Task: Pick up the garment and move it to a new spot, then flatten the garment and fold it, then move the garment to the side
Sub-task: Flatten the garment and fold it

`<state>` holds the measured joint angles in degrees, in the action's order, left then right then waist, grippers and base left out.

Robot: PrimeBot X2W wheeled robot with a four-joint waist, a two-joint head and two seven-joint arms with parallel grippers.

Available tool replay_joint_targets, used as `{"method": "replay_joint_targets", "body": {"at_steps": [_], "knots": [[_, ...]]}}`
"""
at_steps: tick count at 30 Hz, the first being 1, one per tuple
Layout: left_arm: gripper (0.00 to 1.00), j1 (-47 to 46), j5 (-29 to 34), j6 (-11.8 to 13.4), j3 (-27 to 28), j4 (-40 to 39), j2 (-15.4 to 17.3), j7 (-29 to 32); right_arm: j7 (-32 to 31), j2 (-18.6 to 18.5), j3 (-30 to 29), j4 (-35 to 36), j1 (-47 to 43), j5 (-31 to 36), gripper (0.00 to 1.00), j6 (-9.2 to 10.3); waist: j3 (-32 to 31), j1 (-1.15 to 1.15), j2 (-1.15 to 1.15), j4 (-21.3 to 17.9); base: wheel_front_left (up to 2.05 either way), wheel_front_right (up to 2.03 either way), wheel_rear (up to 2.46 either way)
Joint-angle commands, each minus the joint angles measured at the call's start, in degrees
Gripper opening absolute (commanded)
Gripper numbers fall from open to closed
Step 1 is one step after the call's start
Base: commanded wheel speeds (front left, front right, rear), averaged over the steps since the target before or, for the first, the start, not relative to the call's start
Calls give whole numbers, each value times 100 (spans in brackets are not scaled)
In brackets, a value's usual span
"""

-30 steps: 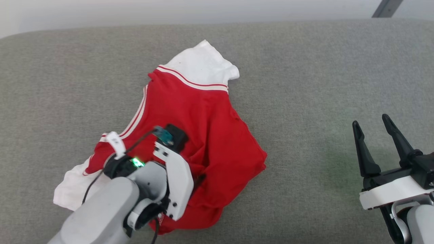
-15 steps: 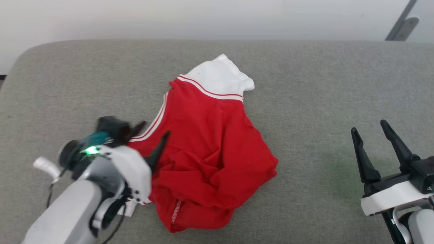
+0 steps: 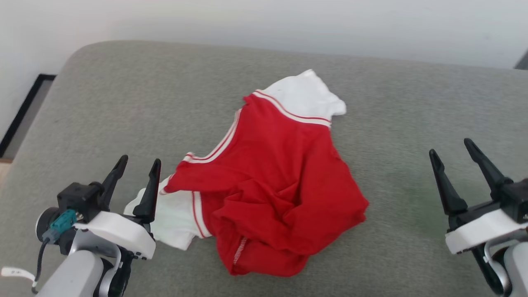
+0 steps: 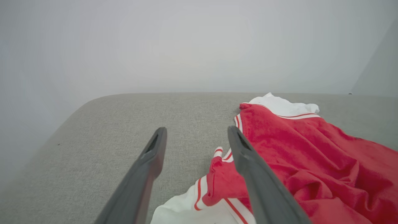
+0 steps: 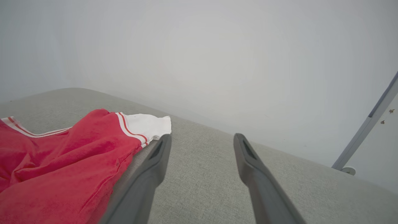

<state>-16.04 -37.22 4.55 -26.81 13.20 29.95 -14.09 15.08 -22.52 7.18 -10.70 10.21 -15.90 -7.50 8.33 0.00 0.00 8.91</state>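
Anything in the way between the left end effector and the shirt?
Nothing visible. The left end effector is open and right beside the shirt; in the head view it overlaps the edge of the near white sleeve. Whether they touch, I cannot tell. Around them is just bare grey cushion.

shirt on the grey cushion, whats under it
The shirt lies crumpled on the grey cushion, which shows all round it. Its folds hide its lower layers and whatever might lie beneath.
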Motion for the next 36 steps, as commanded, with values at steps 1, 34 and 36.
{"method": "replay_joint_targets", "body": {"at_steps": [1, 34, 36], "knots": [[100, 88, 98, -33, 74, 13, -54, -69, 10, -54, 49, -57, 120, -81, 100, 2, 56, 0, 0, 141, 0, 0, 0], [100, 1036, 1918, -1201, 2329, -437, -2693, -117, -2122, -1854, 3627, -2470, 3873, -2587, 100, 2, 1084, 0, 0, 1932, 0, 0, 0], [100, 1028, 1838, -1203, 2231, -425, -2694, -118, -2432, -1884, 3807, -2644, 4116, -2743, 100, 2, 1142, 0, 0, 2014, 0, 0, 0]]}}
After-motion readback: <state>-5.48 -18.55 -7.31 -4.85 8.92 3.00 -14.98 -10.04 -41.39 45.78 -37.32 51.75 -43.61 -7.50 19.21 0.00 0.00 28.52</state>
